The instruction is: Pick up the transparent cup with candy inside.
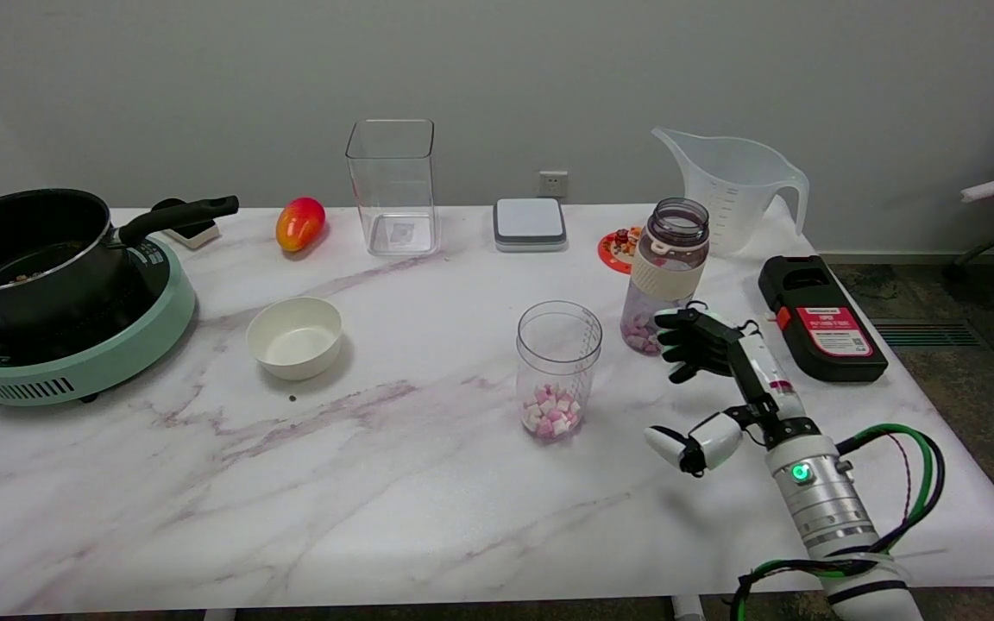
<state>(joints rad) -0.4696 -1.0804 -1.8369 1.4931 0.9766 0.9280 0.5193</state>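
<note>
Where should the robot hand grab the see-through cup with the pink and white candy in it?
Probably around the middle of the transparent cup, coming from its right side, where the right hand is open and apart from it. The cup stands upright with round, straight walls the fingers can wrap. The bottle stands close behind on the right, so come in low and level.
</note>
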